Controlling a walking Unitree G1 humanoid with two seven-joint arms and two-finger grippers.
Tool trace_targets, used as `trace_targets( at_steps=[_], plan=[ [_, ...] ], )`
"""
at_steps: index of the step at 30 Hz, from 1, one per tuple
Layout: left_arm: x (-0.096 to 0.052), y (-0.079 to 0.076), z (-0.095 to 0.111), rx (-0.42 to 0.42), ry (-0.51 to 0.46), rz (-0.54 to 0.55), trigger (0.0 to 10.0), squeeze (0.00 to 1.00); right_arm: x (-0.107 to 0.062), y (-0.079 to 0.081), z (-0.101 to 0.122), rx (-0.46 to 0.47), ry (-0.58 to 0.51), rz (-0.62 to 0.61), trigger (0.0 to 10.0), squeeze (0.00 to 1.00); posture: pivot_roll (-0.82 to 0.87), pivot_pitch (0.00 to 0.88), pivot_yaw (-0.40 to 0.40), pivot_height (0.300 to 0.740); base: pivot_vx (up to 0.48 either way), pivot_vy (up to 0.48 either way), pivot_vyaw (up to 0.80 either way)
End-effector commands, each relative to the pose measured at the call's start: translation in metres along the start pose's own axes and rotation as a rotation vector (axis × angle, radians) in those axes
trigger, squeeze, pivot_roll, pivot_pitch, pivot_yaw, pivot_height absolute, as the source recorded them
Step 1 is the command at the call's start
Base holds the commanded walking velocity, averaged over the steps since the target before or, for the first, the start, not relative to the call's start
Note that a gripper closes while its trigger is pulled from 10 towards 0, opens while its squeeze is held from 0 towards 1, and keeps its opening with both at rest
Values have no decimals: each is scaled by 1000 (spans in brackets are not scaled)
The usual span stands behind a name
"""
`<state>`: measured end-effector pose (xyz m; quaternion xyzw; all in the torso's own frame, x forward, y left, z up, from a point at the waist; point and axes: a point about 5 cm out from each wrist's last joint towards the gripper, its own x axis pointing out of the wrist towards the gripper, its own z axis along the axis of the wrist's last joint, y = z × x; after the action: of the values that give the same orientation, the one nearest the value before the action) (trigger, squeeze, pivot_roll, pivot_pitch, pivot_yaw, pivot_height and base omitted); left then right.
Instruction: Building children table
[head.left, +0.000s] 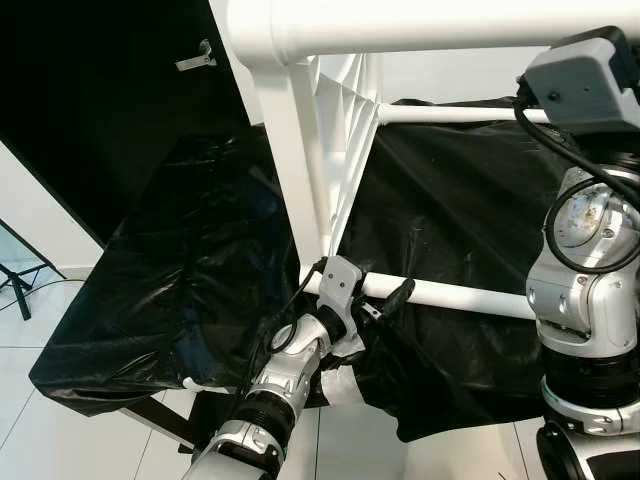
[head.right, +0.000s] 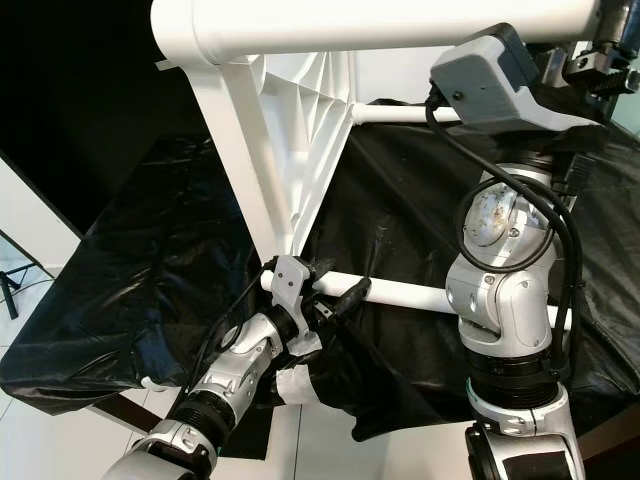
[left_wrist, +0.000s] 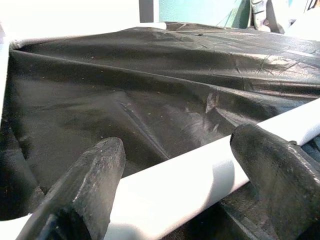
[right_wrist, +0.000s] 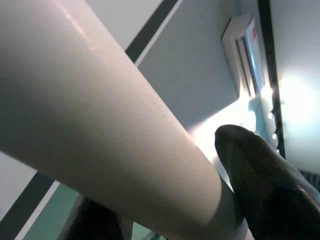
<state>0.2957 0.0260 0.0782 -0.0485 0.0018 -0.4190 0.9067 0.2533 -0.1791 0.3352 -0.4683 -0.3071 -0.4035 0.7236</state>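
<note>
Black sheet (head.left: 180, 260), left end effector (head.left: 375, 300) open at rail (head.left: 460, 296)

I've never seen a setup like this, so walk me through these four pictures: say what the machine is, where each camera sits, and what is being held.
This is a humanoid robot with two silver arms, each ending in two black fingers. The two wide pictures come from cameras in its head, looking down. The other two come from cameras on its wrists, looking along the fingers.

Before it stands a white table frame over black plastic sheeting. The left gripper is open at the lower white bar; its fingers lie across the near side of that bar. The right gripper grips the thick top tube from below.
</note>
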Motion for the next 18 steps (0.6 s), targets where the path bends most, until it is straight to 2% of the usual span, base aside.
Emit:
trace_targets(
  at_steps=[1, 8, 10, 11, 13, 15, 16, 18],
  plan=[
    [-28, -4, -52, -117, 228, 38, 10000, 0, -2, 3, -6, 83, 77, 44, 0, 0, 16, 0, 113, 740, 0, 0, 0],
    [-25, -6, -46, -129, 187, 27, 10000, 0, 3, 4, -30, 138, 241, 82, 0, 0, 5, 0, 119, 740, 0, 0, 0],
    [-25, -6, -46, -129, 187, 27, 10000, 0, 3, 4, -30, 138, 241, 82, 0, 0, 5, 0, 119, 740, 0, 0, 0],
    [-22, -10, -39, -153, 137, -3, 10000, 0, 4, 7, -34, 153, 270, 99, 0, 0, 6, 0, 117, 740, 0, 0, 0],
    [-22, -10, -39, -153, 137, -3, 10000, 0, 4, 7, -34, 153, 270, 99, 0, 0, 6, 0, 117, 740, 0, 0, 0],
    [-12, -26, 3, -359, -82, -179, 10000, 0, 5, 15, -37, 190, 303, 146, 0, 0, 11, 0, 107, 740, 0, 0, 0],
    [-12, -26, 3, -359, -82, -179, 10000, 0, 5, 15, -37, 190, 303, 146, 0, 0, 11, 0, 107, 740, 0, 0, 0],
    [-13, -34, 43, -477, -241, -321, 10000, 0, 7, 22, -40, 212, 321, 166, 0, 0, 15, 0, 102, 740, 0, 0, 0]
  ],
)
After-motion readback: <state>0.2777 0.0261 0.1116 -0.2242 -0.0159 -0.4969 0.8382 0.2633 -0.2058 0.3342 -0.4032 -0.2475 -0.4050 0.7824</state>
